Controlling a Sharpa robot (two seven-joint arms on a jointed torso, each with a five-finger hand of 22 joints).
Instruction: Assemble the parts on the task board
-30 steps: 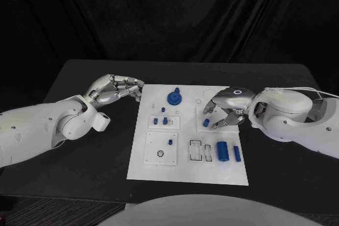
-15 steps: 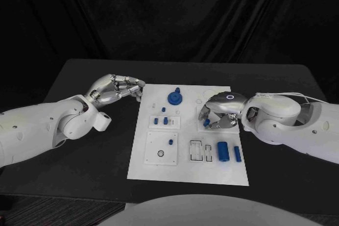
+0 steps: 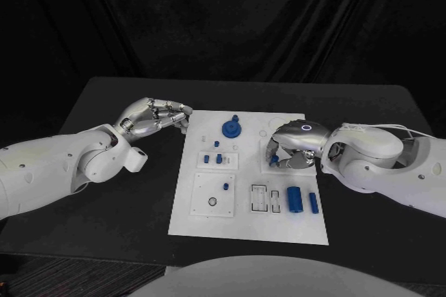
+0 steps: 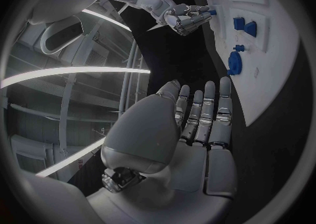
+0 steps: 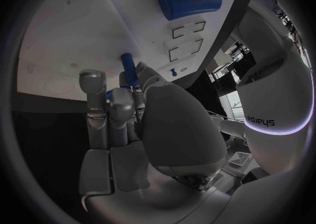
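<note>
- Since a second ago, the right hand (image 3: 296,142) has been pulled in over the right side of the task board (image 3: 249,227) and turned knuckles-up, so the blue peg (image 3: 273,159) is now mostly covered in the head view; the left hand hasn't budged.
- In the right wrist view, the blue peg (image 5: 128,69) is seen pinched between the right hand's fingers (image 5: 92,89), standing out past the fingertips and just above the white board surface.
- Whether the peg's tip is actually touching the board can't be told.
- The left hand (image 3: 149,117) is parked over the worktop (image 3: 111,207) just off the board's left edge, fingers curled in together with nothing held.
- A big blue cylinder (image 3: 294,198) and a slimmer blue bar (image 3: 312,203) are lying side by side on the near right part of the board.
- A blue gear piece (image 3: 231,127) is sitting on the far middle of the board.
- Two small blue pegs (image 3: 213,159) are stood in the small square inset on the left side.
- One more tiny blue peg (image 3: 224,185) is seen in the bigger square inset below it.
</note>
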